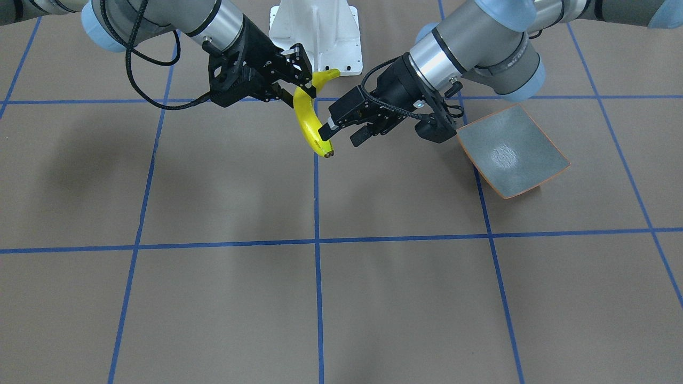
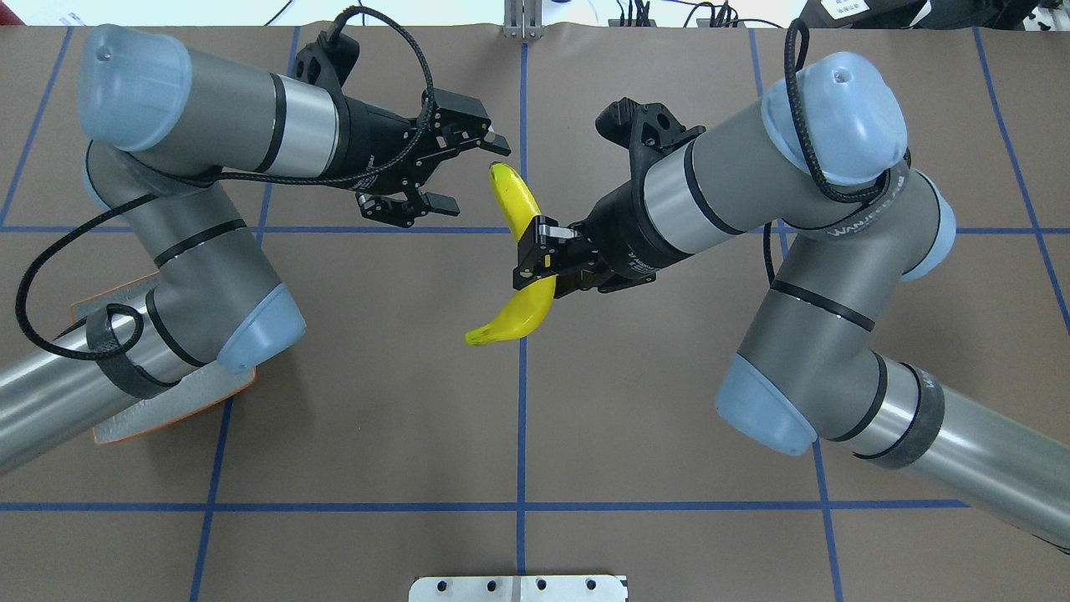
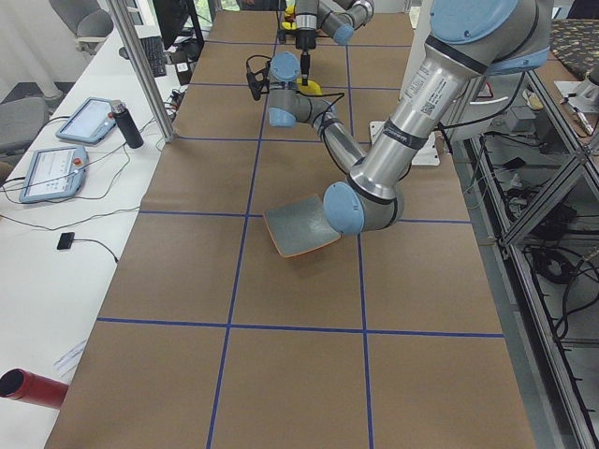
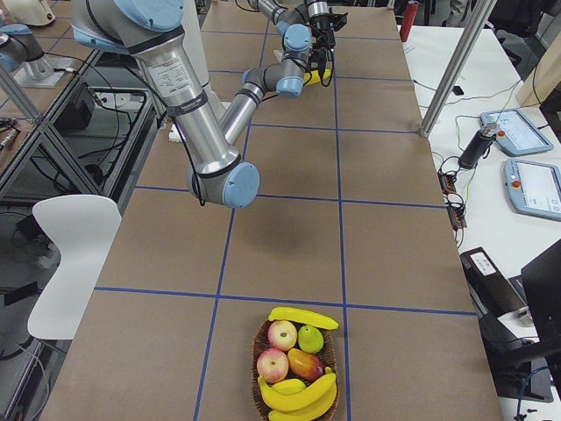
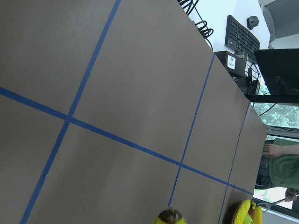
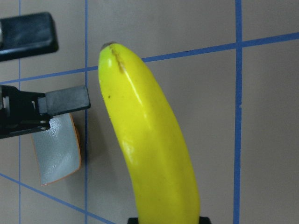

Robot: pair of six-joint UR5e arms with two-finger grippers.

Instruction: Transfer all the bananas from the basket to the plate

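Well apart from the plate, your right gripper is pinching a banana between its fingers above the desk; your left gripper is holding its fingers spread beside the banana's tip.

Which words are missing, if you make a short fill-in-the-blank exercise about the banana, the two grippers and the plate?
1. The banana is gripped by the ___.
2. The left gripper, close to the banana's tip, is ___.
3. The plate has nothing on it; it is ___.
Missing words: right gripper; open; empty.
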